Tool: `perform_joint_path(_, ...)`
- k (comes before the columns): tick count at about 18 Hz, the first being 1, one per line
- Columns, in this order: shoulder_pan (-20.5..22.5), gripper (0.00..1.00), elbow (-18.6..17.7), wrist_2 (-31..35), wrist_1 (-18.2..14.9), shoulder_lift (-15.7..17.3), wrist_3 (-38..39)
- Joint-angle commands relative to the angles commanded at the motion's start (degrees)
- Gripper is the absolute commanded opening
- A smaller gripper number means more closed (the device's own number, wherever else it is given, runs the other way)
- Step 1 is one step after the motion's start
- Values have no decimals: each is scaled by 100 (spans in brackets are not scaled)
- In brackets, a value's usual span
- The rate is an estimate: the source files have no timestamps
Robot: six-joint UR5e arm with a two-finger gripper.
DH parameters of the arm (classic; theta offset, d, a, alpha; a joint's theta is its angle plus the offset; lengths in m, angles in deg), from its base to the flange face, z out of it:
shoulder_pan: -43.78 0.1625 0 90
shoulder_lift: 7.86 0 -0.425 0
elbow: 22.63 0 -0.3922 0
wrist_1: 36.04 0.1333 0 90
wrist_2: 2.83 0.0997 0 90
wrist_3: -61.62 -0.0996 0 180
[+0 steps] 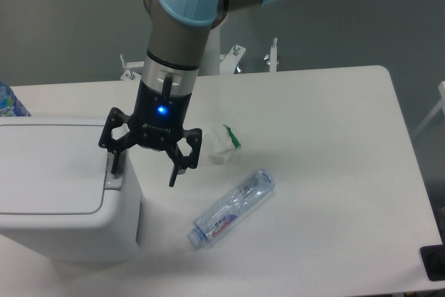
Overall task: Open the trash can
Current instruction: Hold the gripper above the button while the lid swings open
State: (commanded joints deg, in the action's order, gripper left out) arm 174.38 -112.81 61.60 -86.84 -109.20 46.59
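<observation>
The trash can (55, 193) is a big white bin at the left of the table, its flat lid down and a grey button strip (113, 172) along its right edge. My gripper (142, 170) hangs open over that right edge, pointing down. Its left finger (115, 161) stands right above the grey strip; whether it touches cannot be told. The right finger (173, 172) hangs past the bin's side, over the table. Nothing is between the fingers.
A clear plastic bottle (233, 207) lies on its side to the right of the bin. A crumpled white wrapper with a green bit (221, 144) sits just behind the gripper. A blue-labelled bottle (10, 102) peeks in at the far left edge.
</observation>
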Motion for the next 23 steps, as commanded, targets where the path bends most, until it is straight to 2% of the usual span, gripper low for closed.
perform_joint_path(16, 0, 100, 9, 176, -9, -17, 26)
perform_joint_path(23, 9, 100, 281, 158, -9, 0, 88)
